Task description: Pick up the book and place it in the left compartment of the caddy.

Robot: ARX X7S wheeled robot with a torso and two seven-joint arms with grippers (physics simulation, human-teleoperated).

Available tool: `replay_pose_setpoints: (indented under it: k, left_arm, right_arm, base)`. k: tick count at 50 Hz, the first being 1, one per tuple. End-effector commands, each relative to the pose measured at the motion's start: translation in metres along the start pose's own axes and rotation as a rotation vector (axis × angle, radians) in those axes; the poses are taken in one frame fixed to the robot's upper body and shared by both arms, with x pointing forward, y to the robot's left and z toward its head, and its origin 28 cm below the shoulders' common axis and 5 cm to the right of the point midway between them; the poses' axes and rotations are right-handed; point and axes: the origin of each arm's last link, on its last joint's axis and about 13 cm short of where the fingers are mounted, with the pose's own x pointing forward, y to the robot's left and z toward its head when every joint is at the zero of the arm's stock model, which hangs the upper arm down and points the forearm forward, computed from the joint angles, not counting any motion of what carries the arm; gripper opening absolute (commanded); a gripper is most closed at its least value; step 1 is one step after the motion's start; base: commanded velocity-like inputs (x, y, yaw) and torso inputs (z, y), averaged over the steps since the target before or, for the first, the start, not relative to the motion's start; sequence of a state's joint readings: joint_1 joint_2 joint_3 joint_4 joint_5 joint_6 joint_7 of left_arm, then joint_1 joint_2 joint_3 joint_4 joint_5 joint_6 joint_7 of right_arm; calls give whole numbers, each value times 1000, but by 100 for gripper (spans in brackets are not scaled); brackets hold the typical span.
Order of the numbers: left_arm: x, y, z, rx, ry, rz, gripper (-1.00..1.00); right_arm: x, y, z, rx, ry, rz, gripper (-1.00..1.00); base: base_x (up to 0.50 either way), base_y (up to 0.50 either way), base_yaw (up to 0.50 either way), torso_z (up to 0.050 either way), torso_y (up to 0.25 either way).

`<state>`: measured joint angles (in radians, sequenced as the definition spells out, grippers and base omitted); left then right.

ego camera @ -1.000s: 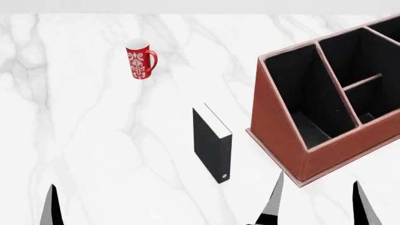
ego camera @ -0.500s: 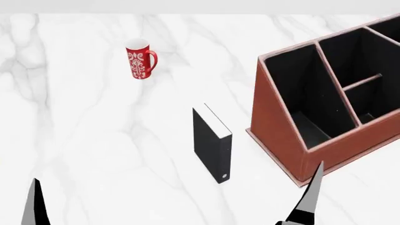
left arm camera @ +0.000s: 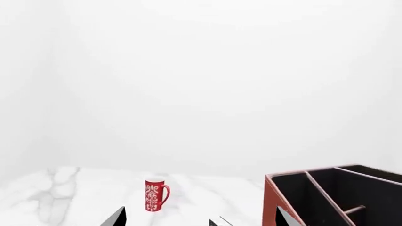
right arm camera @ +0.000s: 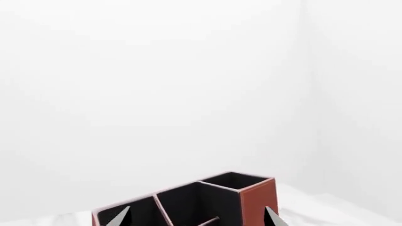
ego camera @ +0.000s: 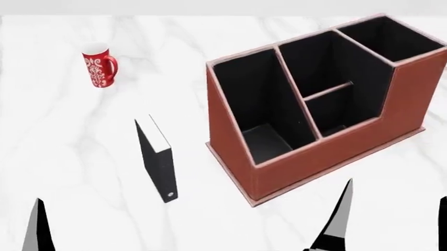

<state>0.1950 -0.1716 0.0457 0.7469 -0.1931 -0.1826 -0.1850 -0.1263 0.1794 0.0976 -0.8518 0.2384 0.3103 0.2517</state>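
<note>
The black book stands upright on the marble table, spine facing me, left of the caddy. The reddish-brown caddy shows all three bays; its left compartment is the large undivided bay nearest the book, and it holds nothing. My right gripper is open and holds nothing, low in front of the caddy. Both of its fingers show in the head view. My left gripper is open and holds nothing, and one of its fingers shows near the book's left. Only a top corner of the book shows in the left wrist view.
A red patterned mug stands at the far left of the table, well behind the book. The mug and the caddy show in the left wrist view, and the caddy in the right wrist view.
The head view has swung right: book, mug and caddy all sit further left in the frame, and the whole caddy now shows. Both grippers stay low and open.
</note>
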Motion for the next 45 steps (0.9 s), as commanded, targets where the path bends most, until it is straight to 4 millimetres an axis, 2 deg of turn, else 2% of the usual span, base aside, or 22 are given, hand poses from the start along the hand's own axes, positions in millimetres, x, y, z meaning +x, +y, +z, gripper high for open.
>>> replay_pose_setpoints:
  k: [1,45]
  left_arm:
    - [0,0,1,-4,0,-2,100]
    - [-1,0,0,-13,-2,-10,100]
  right_arm:
    - [0,1,-1,11,2,10,100]
    - [0,1,-1,37,4,14,100]
  base:
    - [0,-500,0,0,0]
    - [0,-500,0,0,0]
